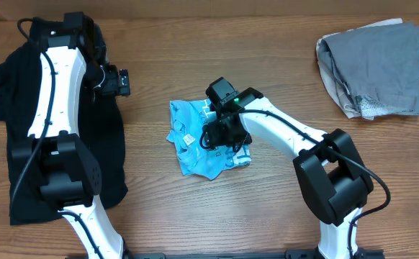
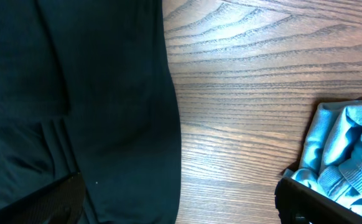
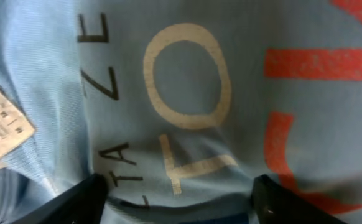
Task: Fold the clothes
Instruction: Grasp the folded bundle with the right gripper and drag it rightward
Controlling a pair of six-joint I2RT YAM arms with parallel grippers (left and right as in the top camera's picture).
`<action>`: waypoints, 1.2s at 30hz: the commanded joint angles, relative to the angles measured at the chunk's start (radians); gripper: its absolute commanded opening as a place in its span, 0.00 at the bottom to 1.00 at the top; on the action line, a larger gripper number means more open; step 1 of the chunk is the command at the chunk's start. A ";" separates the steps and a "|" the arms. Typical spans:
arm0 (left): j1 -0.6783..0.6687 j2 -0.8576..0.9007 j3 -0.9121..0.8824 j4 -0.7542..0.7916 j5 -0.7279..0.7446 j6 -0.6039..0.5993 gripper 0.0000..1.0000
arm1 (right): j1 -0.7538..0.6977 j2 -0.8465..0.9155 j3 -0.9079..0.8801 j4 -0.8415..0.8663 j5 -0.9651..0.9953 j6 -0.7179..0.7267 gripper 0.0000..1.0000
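A crumpled light blue shirt (image 1: pixel 195 147) with printed letters lies at the table's middle. My right gripper (image 1: pixel 222 133) is down on it. In the right wrist view its fingers (image 3: pixel 181 208) are spread wide, with the blue shirt's print (image 3: pixel 187 81) filling the view and a fold of cloth between the tips. A black garment (image 1: pixel 22 144) lies spread at the left under the left arm. My left gripper (image 1: pixel 117 81) hovers at its right edge, open and empty. In the left wrist view its fingers (image 2: pixel 181 211) span the black garment (image 2: pixel 75 93) and bare wood, with the blue shirt (image 2: pixel 349 149) at the right.
A folded grey pile of clothes (image 1: pixel 379 68) sits at the back right corner. A white care label (image 3: pixel 0 127) shows on the blue shirt. Bare wooden tabletop (image 1: pixel 281 65) lies between the garments.
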 commanded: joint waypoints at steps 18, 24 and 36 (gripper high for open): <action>0.002 -0.020 0.008 0.028 0.008 -0.009 1.00 | -0.405 0.036 0.128 -0.001 0.171 -0.220 1.00; 0.002 -0.020 0.008 0.028 0.008 -0.008 1.00 | -0.353 -0.040 0.303 -0.158 0.144 -0.219 1.00; 0.002 -0.020 0.008 0.028 0.031 -0.008 1.00 | -0.195 -0.026 0.197 -0.132 0.141 -0.214 0.91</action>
